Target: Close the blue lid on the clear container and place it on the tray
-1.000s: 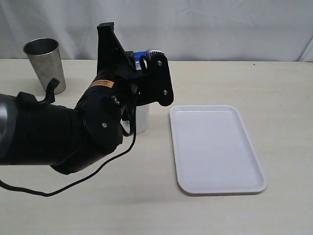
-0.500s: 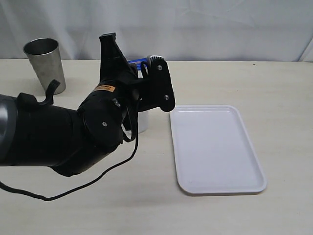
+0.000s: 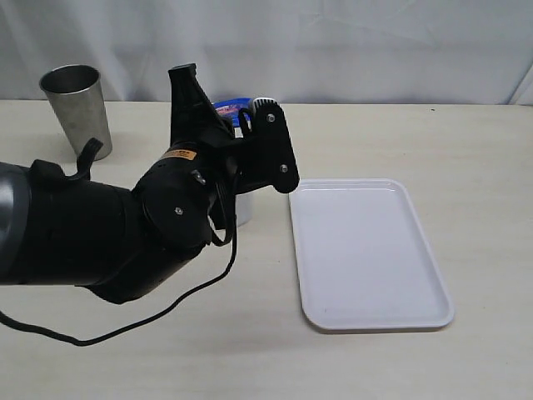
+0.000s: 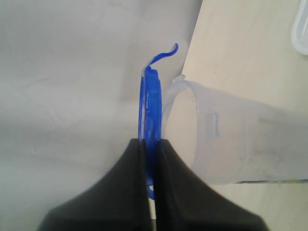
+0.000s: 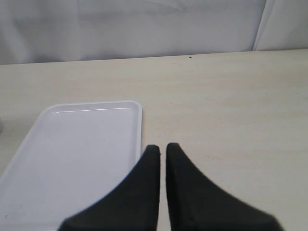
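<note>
Left fingers [image 4: 122,190] pinch the blue lid [image 4: 150,101], just beside the clear container [image 4: 231,144].

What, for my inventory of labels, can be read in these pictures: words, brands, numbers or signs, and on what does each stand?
Nothing can be read.
On the left arm, an orange label: print too small.
On the blue lid, a red-and-white sticker: blurred.
On the clear container: only an edge of printing shows, unreadable.
On the tray and the steel cup: no markings visible.

Glossy plastic tray [image 3: 371,250]; brushed metal cup [image 3: 77,108].
</note>
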`<move>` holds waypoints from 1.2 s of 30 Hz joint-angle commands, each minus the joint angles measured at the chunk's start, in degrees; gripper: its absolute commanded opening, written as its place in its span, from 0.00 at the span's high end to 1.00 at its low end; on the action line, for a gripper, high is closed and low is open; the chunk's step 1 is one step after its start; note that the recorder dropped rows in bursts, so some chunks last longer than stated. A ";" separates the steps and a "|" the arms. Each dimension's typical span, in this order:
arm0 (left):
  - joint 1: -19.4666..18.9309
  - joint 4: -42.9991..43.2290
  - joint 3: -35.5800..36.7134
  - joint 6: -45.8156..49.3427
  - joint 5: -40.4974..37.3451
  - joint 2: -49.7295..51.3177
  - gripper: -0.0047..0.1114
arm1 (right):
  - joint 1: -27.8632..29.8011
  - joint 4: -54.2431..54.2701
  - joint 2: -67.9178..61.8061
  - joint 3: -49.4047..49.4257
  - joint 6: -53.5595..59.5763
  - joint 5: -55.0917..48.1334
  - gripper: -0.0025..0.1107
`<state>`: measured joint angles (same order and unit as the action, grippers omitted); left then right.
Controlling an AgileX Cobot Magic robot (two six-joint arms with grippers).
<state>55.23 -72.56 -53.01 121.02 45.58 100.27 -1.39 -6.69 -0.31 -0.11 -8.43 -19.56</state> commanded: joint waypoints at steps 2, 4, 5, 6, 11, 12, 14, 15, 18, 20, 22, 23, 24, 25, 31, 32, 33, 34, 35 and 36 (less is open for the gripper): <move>0.16 -0.78 -0.30 1.78 -0.37 -0.11 0.96 | -0.09 0.23 0.31 0.11 -0.16 -0.04 0.94; 0.16 -1.14 -0.30 1.78 -0.67 -0.11 0.96 | -0.09 0.23 0.31 0.11 -0.16 -0.04 0.94; 0.16 -1.64 -0.30 1.78 -0.80 -0.11 0.96 | -0.09 0.23 0.31 0.11 -0.16 -0.04 0.94; 0.16 -1.77 -0.30 1.78 -0.94 -0.11 0.96 | -0.09 0.23 0.31 0.11 -0.16 -0.04 0.94; 0.16 -2.05 -0.30 1.78 -2.74 -0.11 0.96 | -0.09 0.23 0.31 0.11 -0.16 -0.04 0.94; 0.16 -2.19 -0.30 1.78 -3.58 -0.11 0.96 | -0.09 0.23 0.31 0.11 -0.16 -0.04 0.94; 0.16 -2.30 -0.30 1.78 -4.79 -0.11 0.96 | -0.09 0.23 0.31 0.11 -0.16 -0.04 0.94; 0.16 -2.41 -0.30 1.78 -5.03 -0.11 0.96 | -0.09 0.23 0.31 0.11 -0.16 -0.04 0.94; 0.16 -2.96 -0.30 1.78 -4.53 -0.11 0.96 | -0.09 0.23 0.31 0.11 -0.16 -0.04 0.94; 0.16 -3.03 -0.30 1.78 -3.74 -0.11 0.96 | -0.09 0.23 0.31 0.11 -0.16 -0.04 0.94; 0.16 -3.03 -0.30 1.78 -2.69 -0.11 0.96 | -0.09 0.23 0.31 0.11 -0.16 -0.04 0.94; 0.16 -3.18 -0.30 1.78 -1.98 -0.11 0.96 | -0.09 0.23 0.31 0.11 -0.16 -0.04 0.94; 0.16 -3.28 -0.30 1.78 -1.44 -0.11 0.96 | -0.09 0.23 0.31 0.11 -0.16 -0.04 0.94; 0.16 -3.29 -0.30 1.78 -1.03 -0.11 0.96 | -0.09 0.23 0.31 0.11 -0.16 -0.04 0.94; 0.16 -3.41 -0.30 1.78 -2.58 -0.11 0.96 | -0.09 0.23 0.31 0.11 -0.16 -0.04 0.94; 0.16 -3.41 -0.30 1.78 -3.42 -0.11 0.96 | -0.09 0.23 0.31 0.11 -0.16 -0.04 0.94; 0.16 -3.41 -0.30 1.78 -3.97 -0.11 0.96 | -0.09 0.23 0.31 0.11 -0.16 -0.04 0.94; 0.16 -3.41 -0.30 1.78 -4.61 -0.11 0.96 | -0.09 0.23 0.31 0.11 -0.16 -0.04 0.94; 0.16 -3.41 -0.30 1.78 -4.81 -0.11 0.96 | -0.09 0.23 0.31 0.11 -0.16 -0.04 0.94; 0.16 -3.41 -0.30 1.78 -4.81 -0.11 0.96 | -0.09 0.23 0.31 0.11 -0.16 -0.04 0.94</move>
<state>55.23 -75.43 -53.01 121.02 41.87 100.27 -1.39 -6.69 -0.31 -0.11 -8.43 -19.56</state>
